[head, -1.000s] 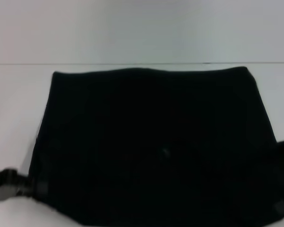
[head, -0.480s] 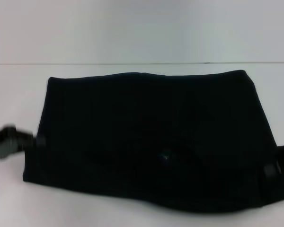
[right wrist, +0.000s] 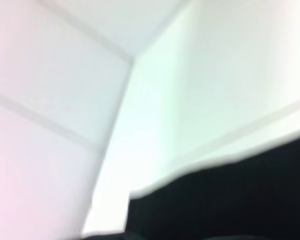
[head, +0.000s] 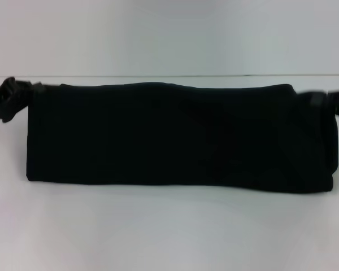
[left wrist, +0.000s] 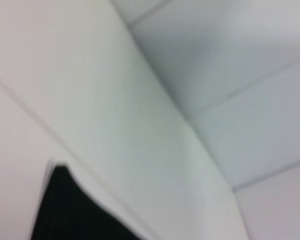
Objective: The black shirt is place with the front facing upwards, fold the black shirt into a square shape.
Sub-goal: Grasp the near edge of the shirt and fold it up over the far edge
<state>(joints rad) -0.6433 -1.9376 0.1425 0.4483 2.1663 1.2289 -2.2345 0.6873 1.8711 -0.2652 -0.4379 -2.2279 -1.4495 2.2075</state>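
The black shirt (head: 175, 135) lies across the white table as a wide, low band, doubled over, with no lettering showing. My left gripper (head: 35, 89) is at the band's far left corner and my right gripper (head: 315, 99) at its far right corner, each holding the cloth edge it carried there. A black corner of the shirt (left wrist: 70, 215) shows in the left wrist view. The shirt's edge (right wrist: 230, 200) also fills the lower part of the right wrist view. Neither wrist view shows its own fingers.
The white table (head: 169, 231) extends bare in front of the shirt toward me. Its far edge meets a pale wall (head: 169, 34) just behind the shirt's far edge.
Both grippers have moved from the shirt's near corners to its far corners, carrying the near edge over. The shirt has gone from a tall shape to a low band.
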